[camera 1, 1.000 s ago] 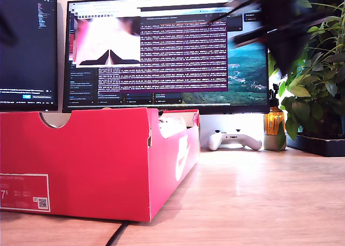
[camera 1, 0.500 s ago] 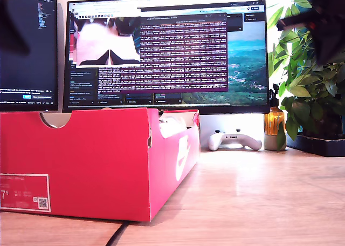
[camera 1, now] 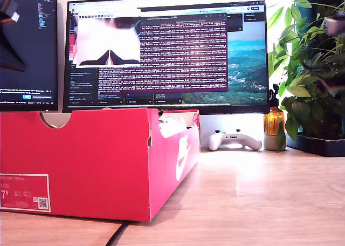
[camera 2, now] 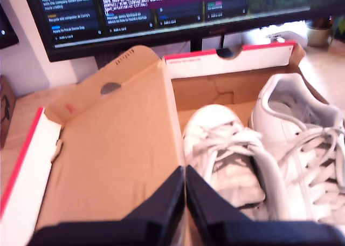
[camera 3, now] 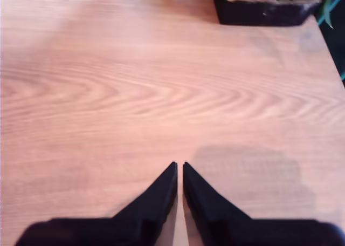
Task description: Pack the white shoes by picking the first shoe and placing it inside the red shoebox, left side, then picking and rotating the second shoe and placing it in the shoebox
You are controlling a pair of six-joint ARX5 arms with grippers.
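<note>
Desk [camera 3: 161, 95], wood, bare under my second gripper [camera 3: 180, 166], jaws pressed together on nothing; red shoebox [camera 1: 97, 165] on it, open; white shoes [camera 2: 269, 154], both inside, side by side, at 1 o'clock from my first gripper [camera 2: 185, 170], jaws pressed together, empty, above the box

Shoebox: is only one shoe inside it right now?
No, the first wrist view shows both white shoes lying side by side inside the red shoebox.
</note>
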